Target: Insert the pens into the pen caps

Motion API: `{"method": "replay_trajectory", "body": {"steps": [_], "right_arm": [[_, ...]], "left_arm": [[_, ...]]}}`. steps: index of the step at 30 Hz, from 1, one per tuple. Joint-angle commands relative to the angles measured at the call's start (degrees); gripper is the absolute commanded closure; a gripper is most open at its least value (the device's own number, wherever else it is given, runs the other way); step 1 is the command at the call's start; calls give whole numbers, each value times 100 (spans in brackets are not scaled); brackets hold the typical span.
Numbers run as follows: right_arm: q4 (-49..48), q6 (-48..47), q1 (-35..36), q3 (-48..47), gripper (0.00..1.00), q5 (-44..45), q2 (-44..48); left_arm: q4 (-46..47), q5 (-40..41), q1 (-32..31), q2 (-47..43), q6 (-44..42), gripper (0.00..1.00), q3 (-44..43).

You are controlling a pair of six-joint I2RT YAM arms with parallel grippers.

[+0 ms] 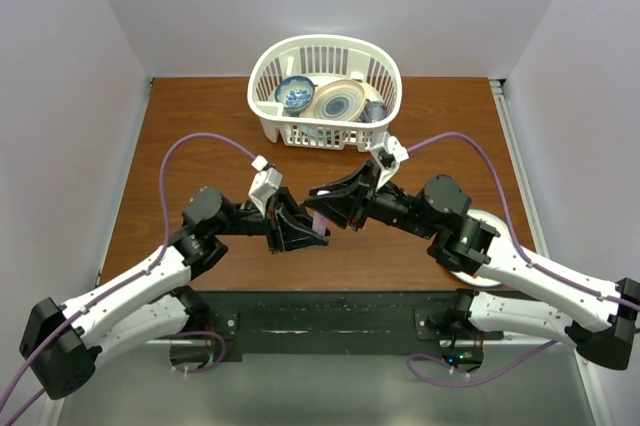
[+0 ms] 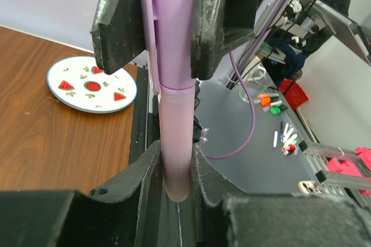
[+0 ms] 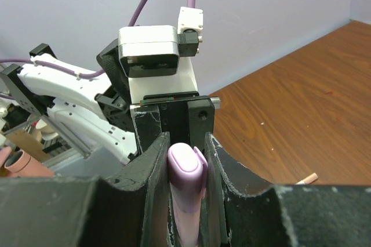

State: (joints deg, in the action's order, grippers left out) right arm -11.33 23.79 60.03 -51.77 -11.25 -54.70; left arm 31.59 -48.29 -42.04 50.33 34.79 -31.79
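Observation:
The lilac-pink highlighter (image 2: 175,119) is held between both grippers above the middle of the table. My left gripper (image 2: 175,154) is shut on the body's rounded end. My right gripper (image 3: 185,148) is shut on its lilac cap (image 3: 186,169), whose clip faces the table's far side. In the left wrist view the cap (image 2: 174,38) sits on the body with a seam between them, clamped by the right gripper (image 2: 171,26). In the top view the left gripper (image 1: 310,231) and right gripper (image 1: 322,208) meet tip to tip. The other pens and caps lie off the table, except one slim light stick (image 3: 307,178).
A white basket (image 1: 268,64) with bowls stands at the table's far middle. A white plate with watermelon prints (image 2: 91,84) lies near the front right edge, under the right arm (image 1: 482,221). Purple cables arch over both arms.

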Motion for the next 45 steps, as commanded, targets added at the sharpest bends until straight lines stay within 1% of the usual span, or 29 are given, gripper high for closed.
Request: {"method": "replay_trajectory", "body": {"steps": [1, 3, 4, 5, 9, 13, 17, 18, 22, 26, 28, 30, 31, 33, 34, 36, 39, 40, 43, 44, 45], "right_arm": [[1204, 398, 281, 729, 100, -1160, -33], [977, 503, 281, 940, 100, -1335, -15], [984, 512, 290, 958, 100, -1406, -41], [993, 530, 299, 984, 100, -1459, -119], [1045, 583, 369, 1107, 100, -1635, -199], [966, 644, 527, 1222, 100, -1618, -252], [1116, 486, 860, 1169, 100, -1355, -357], [1116, 495, 870, 1178, 100, -1363, -410], [1265, 460, 967, 1169, 100, -1354, -471], [1528, 275, 1098, 1213, 100, -1240, -375], [1537, 231, 1116, 1222, 100, -1354, -340], [1502, 231, 1142, 1231, 100, -1397, -445], [1494, 231, 1177, 1204, 100, -1320, -532], [1450, 223, 1300, 1160, 100, -1327, -717], [1502, 205, 1344, 1134, 100, -1093, -735], [1555, 179, 1362, 1143, 100, -1047, -587], [1563, 231, 1362, 1099, 100, -617, -341], [1642, 283, 1371, 1012, 100, -389, -279], [2064, 529, 1362, 529, 100, 848, -86], [2317, 530, 1354, 197, 100, 1487, -33], [2372, 556, 1353, 28, 100, 1876, 107]], "left_arm": [[840, 1121, 222, 47, -156, 100, -855], [874, 963, 389, 91, -86, 100, -934], [901, 936, 425, 135, -69, 100, -986], [710, 918, 512, 222, -121, 100, -1057], [717, 900, 592, 276, -104, 100, -1241], [637, 997, 644, 390, -165, 100, -1391], [830, 998, 741, 496, -60, 100, -1444], [726, 1102, 767, 496, -60, 100, -1496], [795, 1085, 890, 513, 28, 100, -1567], [550, 1059, 1215, 408, -15, 100, -1760], [470, 1007, 1312, 477, 19, 100, -1857], [514, 980, 1321, 539, 90, 100, -1927], [688, 954, 1321, 618, 212, 100, -1919], [681, 1006, 1330, 628, 195, 100, -1936], [568, 1041, 1330, 628, 143, 100, -1954], [410, 1006, 1330, 610, 73, 100, -2085], [224, 910, 1330, 566, -7, 100, -2077], [320, 814, 1321, 566, 80, 100, -2042], [269, 567, 1313, 470, 107, 100, -1823], [164, 549, 1313, 417, 64, 93, -1683], [41, 436, 1304, 356, -6, 81, -1612]]}}
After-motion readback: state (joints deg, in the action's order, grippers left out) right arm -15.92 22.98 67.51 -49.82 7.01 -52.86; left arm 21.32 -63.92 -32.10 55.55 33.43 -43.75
